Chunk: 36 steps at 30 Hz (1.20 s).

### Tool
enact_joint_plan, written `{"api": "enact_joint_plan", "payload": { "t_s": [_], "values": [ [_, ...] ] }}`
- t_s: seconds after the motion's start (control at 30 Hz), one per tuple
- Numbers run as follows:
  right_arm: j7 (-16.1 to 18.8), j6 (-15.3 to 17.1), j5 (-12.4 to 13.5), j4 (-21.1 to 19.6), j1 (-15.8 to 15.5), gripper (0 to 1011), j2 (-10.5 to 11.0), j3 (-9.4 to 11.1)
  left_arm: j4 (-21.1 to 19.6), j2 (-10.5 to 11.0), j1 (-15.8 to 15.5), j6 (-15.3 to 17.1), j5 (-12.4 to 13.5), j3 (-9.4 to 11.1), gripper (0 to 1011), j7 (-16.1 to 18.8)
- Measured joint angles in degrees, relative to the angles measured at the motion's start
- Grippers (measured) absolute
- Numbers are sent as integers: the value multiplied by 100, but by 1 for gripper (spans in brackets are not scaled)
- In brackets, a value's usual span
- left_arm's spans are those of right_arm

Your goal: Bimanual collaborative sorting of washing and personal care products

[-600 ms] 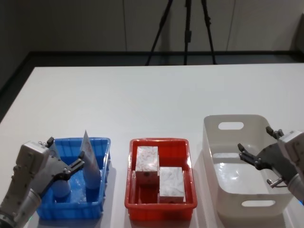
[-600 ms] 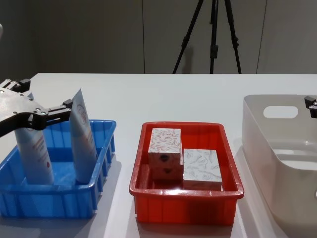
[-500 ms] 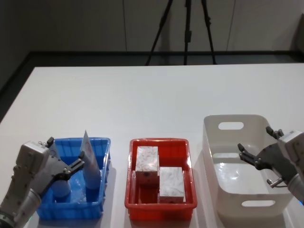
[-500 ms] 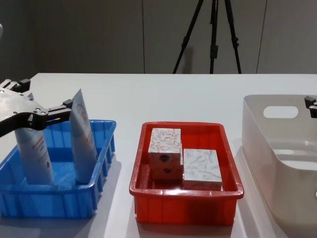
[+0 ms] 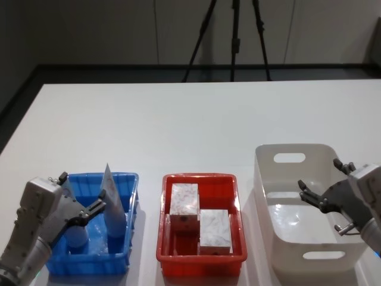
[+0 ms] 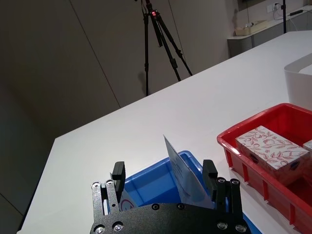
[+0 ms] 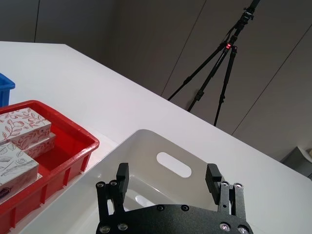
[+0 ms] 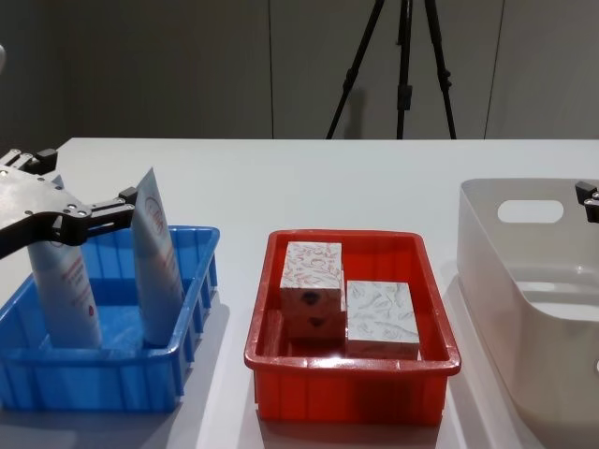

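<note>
1. 2 white tubes [image 8: 157,267] are stood upright in the blue bin [image 8: 94,385].
2. At least 3 patterned boxes [image 8: 382,316] are set touching in the red bin [image 8: 346,379].
3. Above the tubes, the left gripper [image 5: 80,192] is held spread wide, nothing grasped.
4. Over the white bin [image 5: 260,179], the right gripper [image 5: 324,179] is held wide apart, empty.
</note>
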Motion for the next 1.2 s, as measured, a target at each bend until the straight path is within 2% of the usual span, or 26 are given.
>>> {"api": "enact_joint_plan", "payload": {
  "t_s": [0.23, 0.57, 1.2],
  "values": [
    [0, 0, 0, 0, 0, 1001, 0, 0, 0, -14, 2, -9, -5, -39, 1001, -109],
    [0, 0, 0, 0, 0, 1001, 0, 0, 15, -75, 73, -50, -10, -219, 1001, -296],
    [0, 0, 0, 0, 0, 1001, 0, 0, -152, -66, 418, 77, 32, -576, 1001, -313]
  ]
}}
